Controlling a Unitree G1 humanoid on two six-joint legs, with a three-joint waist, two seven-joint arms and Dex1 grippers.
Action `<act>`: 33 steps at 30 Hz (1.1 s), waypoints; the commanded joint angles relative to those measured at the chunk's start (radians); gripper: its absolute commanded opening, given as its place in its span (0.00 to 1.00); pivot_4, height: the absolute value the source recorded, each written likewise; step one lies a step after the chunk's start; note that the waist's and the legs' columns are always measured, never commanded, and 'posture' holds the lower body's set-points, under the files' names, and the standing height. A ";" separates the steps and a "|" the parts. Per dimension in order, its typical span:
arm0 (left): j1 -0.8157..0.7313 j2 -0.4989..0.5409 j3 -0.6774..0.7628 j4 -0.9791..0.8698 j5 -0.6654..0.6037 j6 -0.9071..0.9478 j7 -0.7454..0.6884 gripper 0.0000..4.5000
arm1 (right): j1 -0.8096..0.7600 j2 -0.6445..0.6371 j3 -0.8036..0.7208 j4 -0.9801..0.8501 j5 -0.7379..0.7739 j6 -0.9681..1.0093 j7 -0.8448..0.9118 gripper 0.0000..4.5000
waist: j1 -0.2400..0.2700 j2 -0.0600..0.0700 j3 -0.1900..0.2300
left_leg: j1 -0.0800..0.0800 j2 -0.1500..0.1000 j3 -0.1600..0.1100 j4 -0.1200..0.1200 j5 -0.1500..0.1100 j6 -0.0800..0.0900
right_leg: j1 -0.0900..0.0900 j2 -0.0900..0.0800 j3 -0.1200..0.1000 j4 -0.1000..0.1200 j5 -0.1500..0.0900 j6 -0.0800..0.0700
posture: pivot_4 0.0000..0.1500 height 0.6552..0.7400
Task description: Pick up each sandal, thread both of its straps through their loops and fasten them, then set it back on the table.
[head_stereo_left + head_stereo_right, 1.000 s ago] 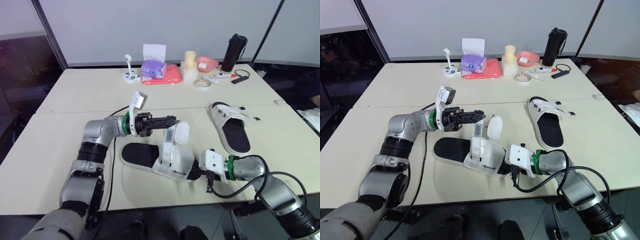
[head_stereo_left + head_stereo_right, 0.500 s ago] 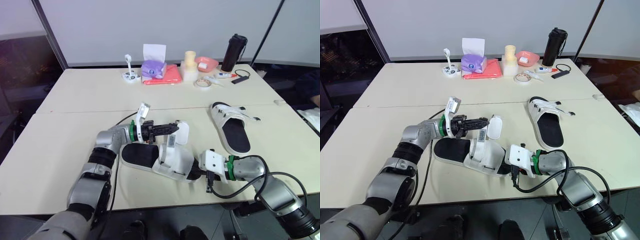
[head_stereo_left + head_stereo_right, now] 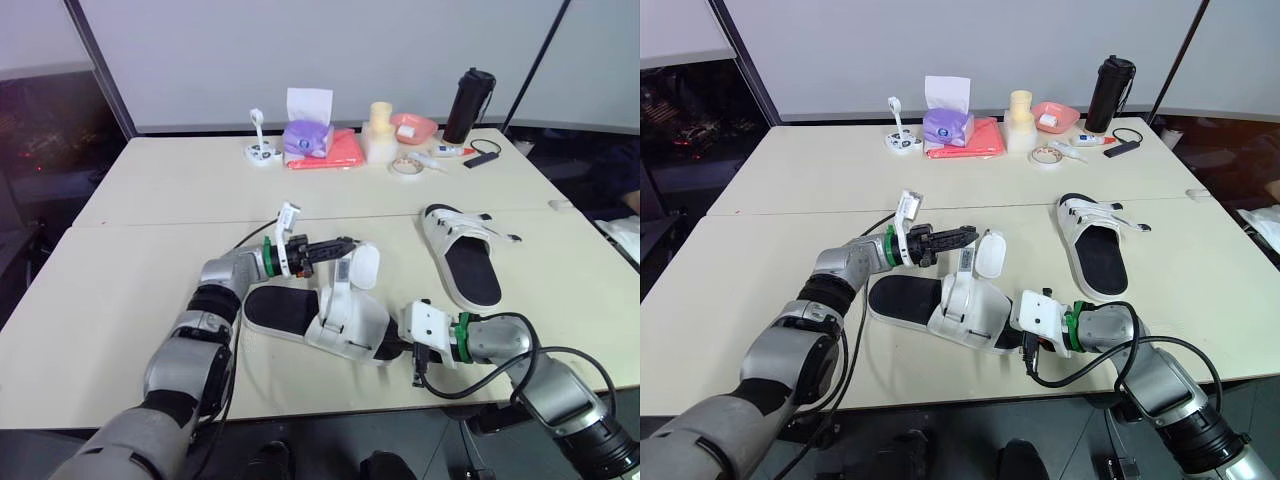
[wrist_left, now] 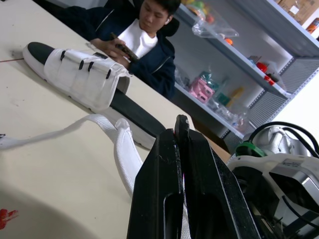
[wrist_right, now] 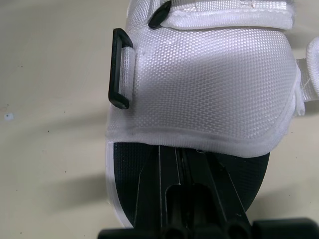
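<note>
- Left gripper (image 3: 345,244): fingers clenched together, tips at the raised strap (image 3: 338,285) of the near sandal (image 3: 352,322).
- Right gripper (image 3: 392,350): fingers clenched, tucked into that sandal's right end.

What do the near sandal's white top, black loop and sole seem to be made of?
The sandal top: white woven fabric, likely nylon, matte; a fine grid weave shows. The loop: probably hard black plastic, smooth with slight sheen. The sole: black, matte, perhaps foam or rubber.

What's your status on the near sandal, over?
Left gripper shut on the strap, held upright. Right gripper clamps near sandal at its end, on table. Second sandal lies apart, out of the way.
</note>
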 commanded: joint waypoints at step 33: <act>0.060 0.010 -0.071 0.082 0.257 -0.148 0.121 0.99 | 0.032 -0.013 0.047 0.038 -0.035 0.020 0.027 0.00 | 0.000 0.000 -0.001 | 0.005 0.000 0.000 0.001 0.000 0.000 | 0.004 0.000 0.000 0.002 0.000 0.000 | 1.00 0.93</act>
